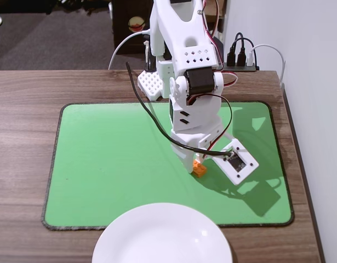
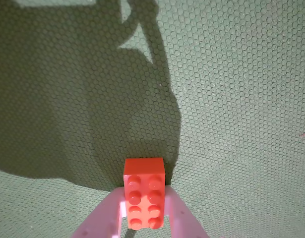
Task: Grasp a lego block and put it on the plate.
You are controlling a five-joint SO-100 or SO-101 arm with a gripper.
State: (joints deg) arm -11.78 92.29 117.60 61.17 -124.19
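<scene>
The orange lego block (image 2: pixel 145 193) lies studs-up between my two pale fingers, which press against its left and right sides in the wrist view. My gripper (image 2: pixel 145 194) is shut on it. In the fixed view the block (image 1: pixel 200 169) shows just below the white gripper (image 1: pixel 196 166), low over the right half of the green mat. I cannot tell whether the block touches the mat. The white plate (image 1: pixel 121 233) sits at the front edge of the fixed view, below and left of the gripper, with nothing on it.
A green mat (image 1: pixel 113 159) covers the middle of the wooden table (image 1: pixel 26 137). The arm's base (image 1: pixel 150 82) stands at the mat's far edge. A power strip with plugs (image 1: pixel 239 60) lies at the back right. The table's right edge runs beside a white wall.
</scene>
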